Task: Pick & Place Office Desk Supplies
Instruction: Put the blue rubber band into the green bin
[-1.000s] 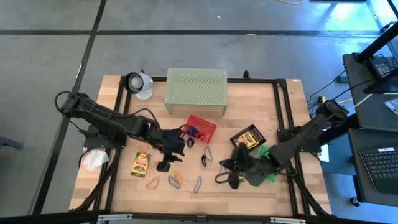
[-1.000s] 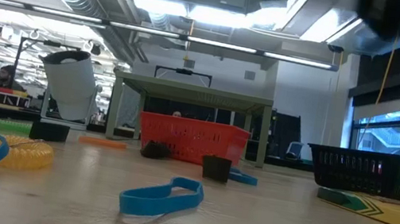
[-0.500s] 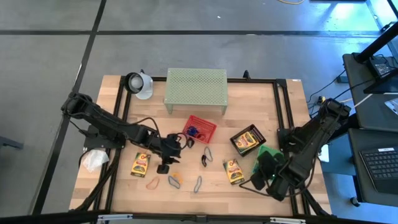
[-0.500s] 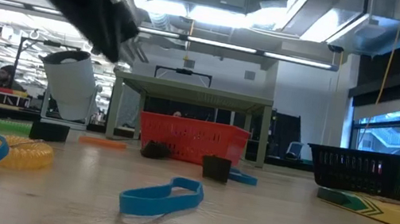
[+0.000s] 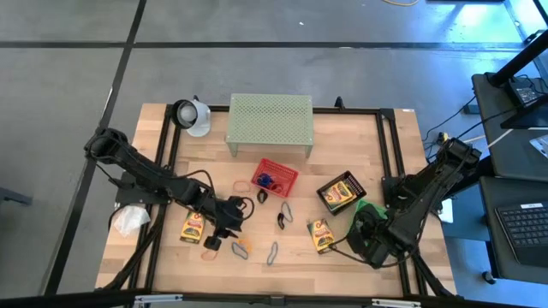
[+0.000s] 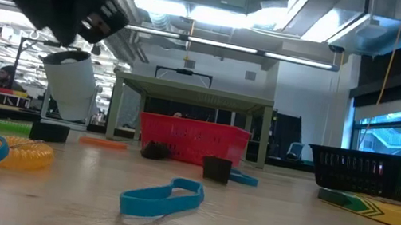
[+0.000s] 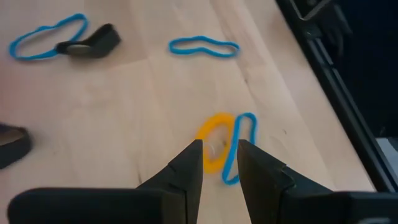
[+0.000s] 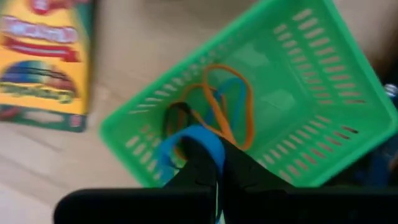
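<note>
1. A yellow loop (image 7: 213,140) and a blue loop (image 7: 239,146) lie side by side, touching, on the wooden bench (image 7: 124,106), just in front of the left end effector (image 7: 219,163).
2. The left end effector hangs low over this pair with its two fingers a little apart; nothing is between them, so it holds nothing.
3. Farther off in the left wrist view lie another blue loop (image 7: 204,46) and a third blue loop (image 7: 43,36) with a dark clip (image 7: 90,46) resting on it.
4. In the high view, a crayon box (image 5: 192,226) lies just beside the left end effector, a second crayon box (image 5: 321,234) lies near the right arm, and a third one sits in a black tray (image 5: 342,192).
5. A green basket (image 8: 261,93) holds orange, blue and dark loops; it stands just beside a crayon box in the right wrist view.
6. The right end effector (image 8: 208,163) is clenched over the basket's edge, with a blue loop right at its tips; I cannot tell if it grips it.
7. A red basket (image 5: 276,175) with small items stands in front of the pale green shelf (image 5: 270,121).
</note>
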### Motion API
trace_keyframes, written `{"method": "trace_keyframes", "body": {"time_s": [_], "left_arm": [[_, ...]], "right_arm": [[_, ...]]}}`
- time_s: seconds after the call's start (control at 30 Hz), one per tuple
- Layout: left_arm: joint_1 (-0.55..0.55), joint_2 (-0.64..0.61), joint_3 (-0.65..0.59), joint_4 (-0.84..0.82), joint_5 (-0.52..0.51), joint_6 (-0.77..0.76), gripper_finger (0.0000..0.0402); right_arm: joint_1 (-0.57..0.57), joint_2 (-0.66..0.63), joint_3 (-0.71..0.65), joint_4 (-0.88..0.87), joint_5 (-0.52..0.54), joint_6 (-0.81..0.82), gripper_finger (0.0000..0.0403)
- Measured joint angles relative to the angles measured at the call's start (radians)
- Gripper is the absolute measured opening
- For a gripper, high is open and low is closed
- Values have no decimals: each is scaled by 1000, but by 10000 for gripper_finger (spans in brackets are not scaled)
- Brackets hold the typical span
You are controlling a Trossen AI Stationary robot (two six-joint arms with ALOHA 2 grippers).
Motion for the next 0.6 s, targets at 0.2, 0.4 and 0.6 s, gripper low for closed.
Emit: {"method": "trace_keyframes", "body": {"time_s": [0.2, 0.4, 0.6], "left_arm": [[-37, 0, 0, -4, -4, 4, 92], [-64, 0, 0, -8, -15, -23, 92], [-87, 0, 0, -8, -60, -24, 92]], "right_arm": [[-32, 10, -3, -23, -38, -16, 0], [-59, 10, -3, -13, -47, -49, 0], [-64, 11, -3, -8, -50, -49, 5]]}}
